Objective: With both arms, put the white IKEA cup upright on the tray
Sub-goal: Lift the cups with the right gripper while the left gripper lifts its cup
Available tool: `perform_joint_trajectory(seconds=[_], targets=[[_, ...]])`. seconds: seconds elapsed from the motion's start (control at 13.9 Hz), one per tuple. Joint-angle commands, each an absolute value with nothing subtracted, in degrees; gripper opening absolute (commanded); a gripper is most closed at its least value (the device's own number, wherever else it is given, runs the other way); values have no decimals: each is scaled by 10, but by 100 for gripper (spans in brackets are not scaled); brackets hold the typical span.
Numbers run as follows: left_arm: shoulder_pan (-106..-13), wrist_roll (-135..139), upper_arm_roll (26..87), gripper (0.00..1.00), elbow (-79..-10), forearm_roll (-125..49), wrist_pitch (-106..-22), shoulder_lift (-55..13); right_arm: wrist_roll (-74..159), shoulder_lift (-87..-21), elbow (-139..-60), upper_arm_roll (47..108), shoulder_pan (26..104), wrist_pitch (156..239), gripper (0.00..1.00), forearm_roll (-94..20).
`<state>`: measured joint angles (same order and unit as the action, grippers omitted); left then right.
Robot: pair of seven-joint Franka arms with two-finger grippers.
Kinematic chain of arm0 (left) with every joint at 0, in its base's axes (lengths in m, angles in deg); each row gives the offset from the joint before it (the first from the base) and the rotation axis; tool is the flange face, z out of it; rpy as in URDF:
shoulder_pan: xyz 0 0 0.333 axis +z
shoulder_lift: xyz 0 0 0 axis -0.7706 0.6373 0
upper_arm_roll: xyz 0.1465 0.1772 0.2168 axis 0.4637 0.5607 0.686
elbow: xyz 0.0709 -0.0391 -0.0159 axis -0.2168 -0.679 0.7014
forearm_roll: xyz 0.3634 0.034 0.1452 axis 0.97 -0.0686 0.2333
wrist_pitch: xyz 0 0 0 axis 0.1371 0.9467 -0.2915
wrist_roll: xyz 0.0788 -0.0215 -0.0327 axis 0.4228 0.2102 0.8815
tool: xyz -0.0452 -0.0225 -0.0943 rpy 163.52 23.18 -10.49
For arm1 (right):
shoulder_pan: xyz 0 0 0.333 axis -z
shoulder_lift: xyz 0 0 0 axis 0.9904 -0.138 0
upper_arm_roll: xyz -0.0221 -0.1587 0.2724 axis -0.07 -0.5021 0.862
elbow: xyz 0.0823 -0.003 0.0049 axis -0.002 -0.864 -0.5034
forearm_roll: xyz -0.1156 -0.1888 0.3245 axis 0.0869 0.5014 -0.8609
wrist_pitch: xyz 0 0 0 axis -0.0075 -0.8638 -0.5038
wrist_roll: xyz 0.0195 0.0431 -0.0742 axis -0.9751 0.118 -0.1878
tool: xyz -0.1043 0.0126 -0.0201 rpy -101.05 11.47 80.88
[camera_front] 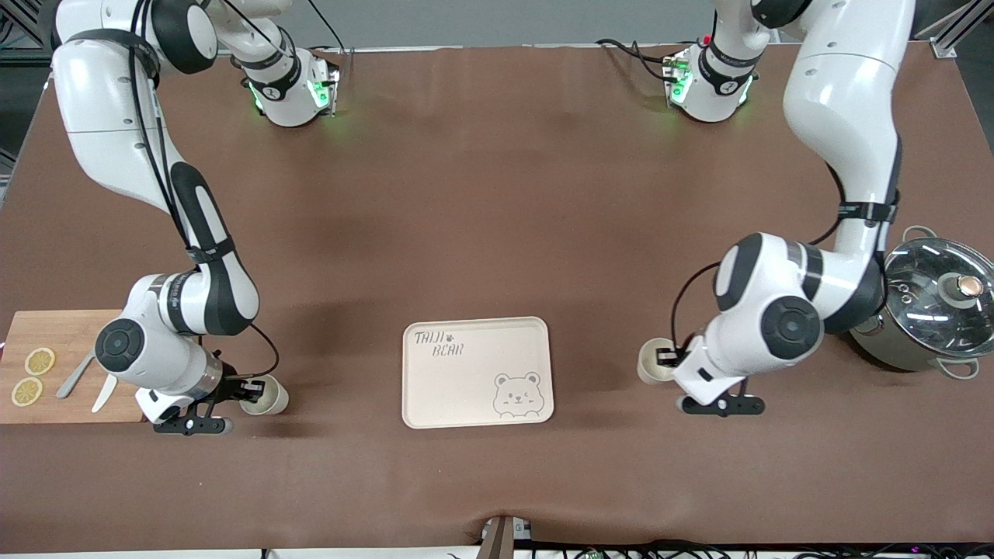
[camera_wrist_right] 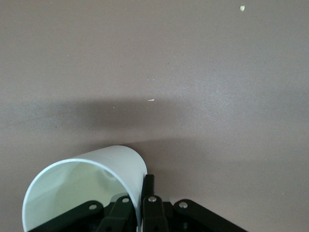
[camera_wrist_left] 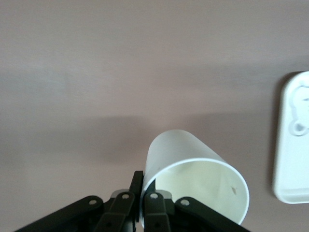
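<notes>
Beside the cream rectangular tray (camera_front: 477, 372) on the brown surface (camera_front: 497, 233), the left gripper (camera_front: 674, 359) and right gripper (camera_front: 242, 388) are each pinching a white plastic cup's rim (camera_wrist_left: 195, 186) (camera_wrist_right: 84, 188), the left one raised, the right one low. Each should be lifting straight, keeping cups level, then lowering inside the tray's rim.

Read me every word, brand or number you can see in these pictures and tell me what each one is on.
Words too small to read clearly: printed in two lines at one corner of the tray, with a bear face outline at the corner diagonal to it.
Dark markings on the arms' wrist bands: too small to read.
No writing shows on the two white cups, the pot or the cutting board.
</notes>
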<state>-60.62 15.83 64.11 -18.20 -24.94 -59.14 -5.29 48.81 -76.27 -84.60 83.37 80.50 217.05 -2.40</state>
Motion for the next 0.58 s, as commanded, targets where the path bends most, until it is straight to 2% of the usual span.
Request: perform_joint_trajectory(seconds=[0.0, 0.14, 0.36, 0.5], targets=[[-637, 216, 647, 0, -167, -258, -595, -51, 490, -769, -827, 842, 805, 2163, 0, -31], [-660, 260, 648, 0, -162, -258, -615, -40, 499, -766, -805, 854, 805, 2139, 0, -53], [-692, 327, 649, 0, -161, -258, -653, -24, 540, -766, -757, 853, 792, 2059, 0, -115], [-716, 376, 651, 0, -153, -258, -676, -4, 593, -765, -755, 853, 771, 2057, 0, -115]])
